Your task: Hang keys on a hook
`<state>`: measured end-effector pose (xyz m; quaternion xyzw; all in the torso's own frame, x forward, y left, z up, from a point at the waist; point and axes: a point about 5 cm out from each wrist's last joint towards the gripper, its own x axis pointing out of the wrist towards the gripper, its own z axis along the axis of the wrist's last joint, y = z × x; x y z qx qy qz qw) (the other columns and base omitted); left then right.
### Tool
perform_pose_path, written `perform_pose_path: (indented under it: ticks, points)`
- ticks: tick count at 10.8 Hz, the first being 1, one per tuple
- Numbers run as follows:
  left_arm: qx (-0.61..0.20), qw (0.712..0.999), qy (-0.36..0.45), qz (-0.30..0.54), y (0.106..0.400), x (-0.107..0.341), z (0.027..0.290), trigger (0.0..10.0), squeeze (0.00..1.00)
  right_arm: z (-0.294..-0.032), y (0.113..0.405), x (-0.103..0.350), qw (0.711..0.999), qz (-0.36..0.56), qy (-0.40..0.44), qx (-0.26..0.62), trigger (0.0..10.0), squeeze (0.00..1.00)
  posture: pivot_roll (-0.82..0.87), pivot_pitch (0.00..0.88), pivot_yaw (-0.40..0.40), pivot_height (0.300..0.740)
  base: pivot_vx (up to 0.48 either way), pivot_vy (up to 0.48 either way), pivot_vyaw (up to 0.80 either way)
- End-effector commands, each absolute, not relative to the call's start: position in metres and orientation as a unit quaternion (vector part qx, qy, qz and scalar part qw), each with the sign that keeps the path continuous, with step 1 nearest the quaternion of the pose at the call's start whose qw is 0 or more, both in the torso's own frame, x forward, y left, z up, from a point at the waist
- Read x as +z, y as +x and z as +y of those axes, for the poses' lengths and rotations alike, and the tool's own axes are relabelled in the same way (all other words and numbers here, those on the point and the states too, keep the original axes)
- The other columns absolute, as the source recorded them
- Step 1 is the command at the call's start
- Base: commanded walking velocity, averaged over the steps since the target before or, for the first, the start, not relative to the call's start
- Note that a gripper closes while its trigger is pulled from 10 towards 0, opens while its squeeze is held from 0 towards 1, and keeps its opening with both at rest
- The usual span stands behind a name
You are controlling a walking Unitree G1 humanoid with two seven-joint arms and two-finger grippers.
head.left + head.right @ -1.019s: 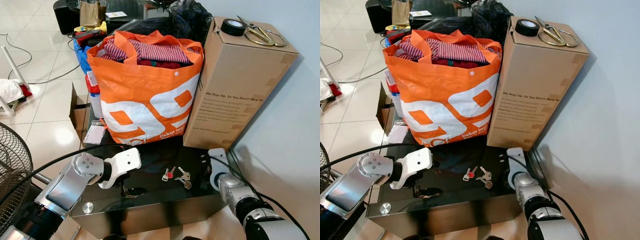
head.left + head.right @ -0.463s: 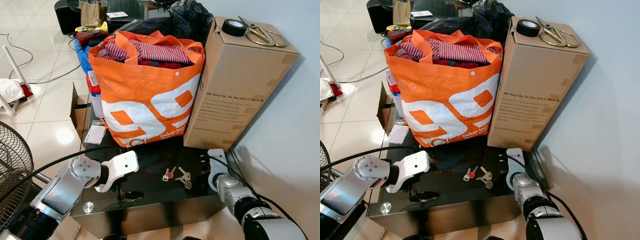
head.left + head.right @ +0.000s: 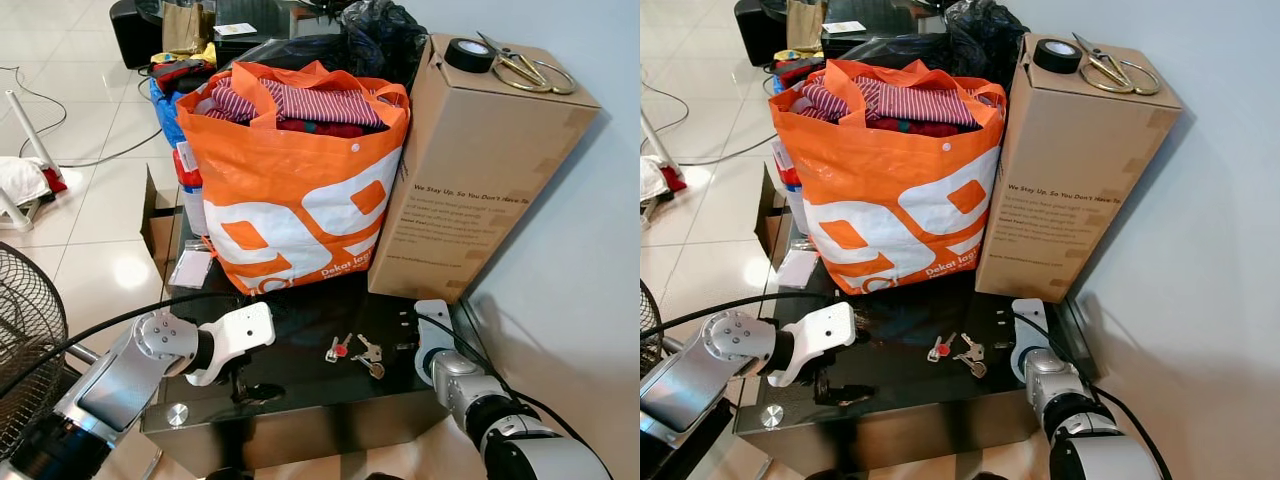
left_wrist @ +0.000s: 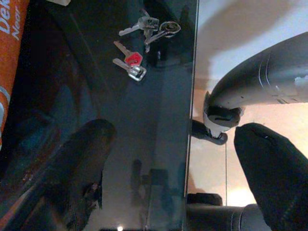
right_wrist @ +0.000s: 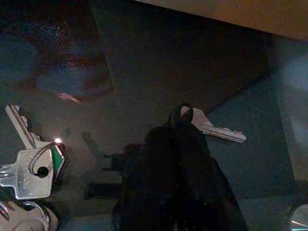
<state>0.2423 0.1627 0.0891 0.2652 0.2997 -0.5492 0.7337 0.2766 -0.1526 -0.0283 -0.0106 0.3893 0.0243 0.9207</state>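
A bunch of keys (image 3: 352, 351), one with a red head, lies on the black glass table (image 3: 300, 350) near its front edge, also seen in the left wrist view (image 4: 139, 45). My left gripper (image 3: 245, 384) hangs open at the table's front left edge, apart from the bunch; its fingers (image 4: 79, 168) stand wide apart. My right gripper (image 5: 182, 118) is low at the table's right side, shut, with its tips on the head of a single silver key (image 5: 214, 128) that rests on the glass. The bunch (image 5: 29, 166) lies beside it.
Behind the keys stand an orange bag (image 3: 290, 190) full of clothes and a tall cardboard box (image 3: 470, 170) bearing a tape roll (image 3: 466, 54) and scissors (image 3: 525, 68). A fan (image 3: 25, 330) stands at the left. A wall runs along the right.
My left arm has drawn back a little toward the table's front left corner. The right arm has shifted slightly. The bunch of keys has not moved.
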Motion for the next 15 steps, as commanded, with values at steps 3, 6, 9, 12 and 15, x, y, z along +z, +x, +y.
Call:
perform_pose_path:
  ticks: [3, 6, 9, 12, 15]
  points:
    - [-0.551, 0.732, 0.269, 0.297, 0.242, 0.092, 0.164, 10.0, 0.02, -0.155, 0.273, -0.031, 0.919, 0.394, 0.003, 0.009, 0.0, 0.0, 0.03, 0.0, -0.057, 0.74, 0.0, 0.0, 0.0]
    - [-0.542, 0.747, 0.265, 0.279, 0.254, 0.091, 0.158, 10.0, 0.02, -0.161, 0.284, -0.021, 0.93, 0.366, 0.023, 0.006, 0.0, 0.0, -0.02, 0.0, -0.044, 0.74, 0.0, 0.0, 0.0]
    - [-0.479, 0.807, 0.276, 0.208, 0.288, 0.094, 0.143, 10.0, 0.03, -0.168, 0.302, 0.004, 0.954, 0.291, 0.052, 0.042, 0.0, 0.0, -0.11, 0.0, 0.042, 0.74, 0.0, 0.0, 0.0]
    - [-0.411, 0.865, 0.249, 0.147, 0.308, 0.103, 0.132, 10.0, 0.02, -0.168, 0.294, 0.041, 0.98, 0.166, 0.082, 0.07, 0.0, 0.0, -0.16, 0.0, 0.107, 0.74, 0.0, 0.0, 0.0]
    - [-0.326, 0.922, 0.191, 0.087, 0.313, 0.116, 0.124, 10.0, 0.01, -0.175, 0.266, 0.086, 0.992, 0.055, 0.1, 0.056, 0.0, 0.0, -0.2, 0.0, 0.127, 0.74, 0.0, 0.0, 0.0]
